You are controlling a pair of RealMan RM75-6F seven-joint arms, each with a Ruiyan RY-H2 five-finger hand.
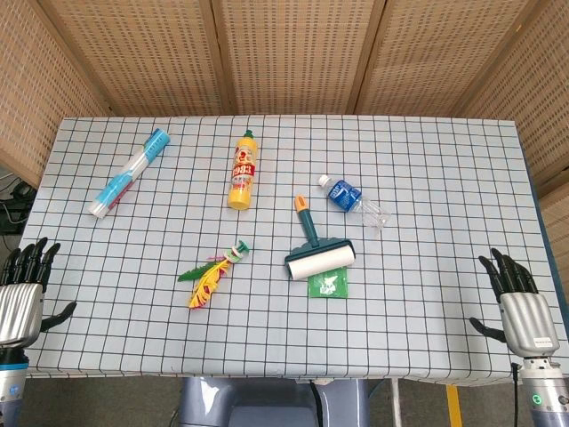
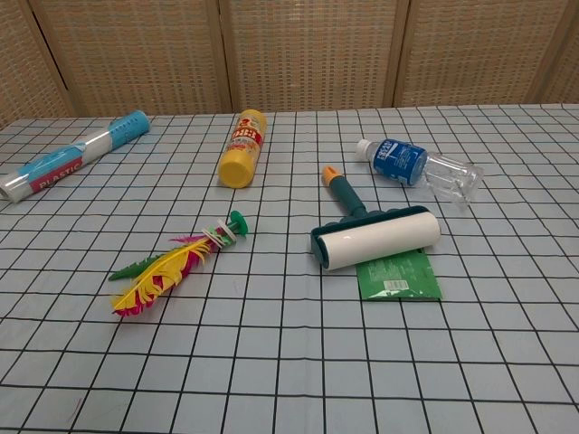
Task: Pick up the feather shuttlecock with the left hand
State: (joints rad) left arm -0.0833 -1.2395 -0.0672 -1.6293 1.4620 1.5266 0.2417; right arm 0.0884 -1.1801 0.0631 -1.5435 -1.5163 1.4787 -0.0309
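Note:
The feather shuttlecock [image 1: 212,272] lies flat on the checked tablecloth, with yellow, pink and green feathers and a green base pointing up-right; the chest view shows the shuttlecock [image 2: 176,263] left of centre. My left hand [image 1: 24,288] hovers at the table's left edge, fingers spread and empty, well to the left of the shuttlecock. At the right edge my right hand [image 1: 518,299] is likewise spread and holds nothing. Neither hand appears in the chest view.
A lint roller [image 1: 317,253] lies on a green sachet [image 1: 328,284] right of the shuttlecock. A yellow bottle [image 1: 243,170], a blue-labelled water bottle [image 1: 353,201] and a rolled plastic tube [image 1: 132,172] lie farther back. Wicker screens stand behind the table.

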